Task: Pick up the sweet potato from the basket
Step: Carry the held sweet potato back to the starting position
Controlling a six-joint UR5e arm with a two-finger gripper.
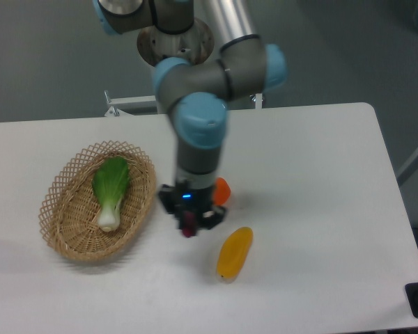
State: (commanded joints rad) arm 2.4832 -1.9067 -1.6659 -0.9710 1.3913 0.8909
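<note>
The oval tan wicker basket [63, 209] sits at the left of the white table and holds only a green-leafed, white-stemmed bok choy [110, 191]. My gripper [190, 221] points down just right of the basket's rim, above the table. It is shut on the sweet potato [188, 229]. Only the tuber's small reddish-purple end shows below the fingers; the rest is hidden by the gripper body.
A yellow-orange oblong fruit [235, 252] lies on the table to the right of and in front of the gripper. A small orange object [223, 188] sits just behind the gripper's right side, partly hidden. The table's front edge is near the fruit.
</note>
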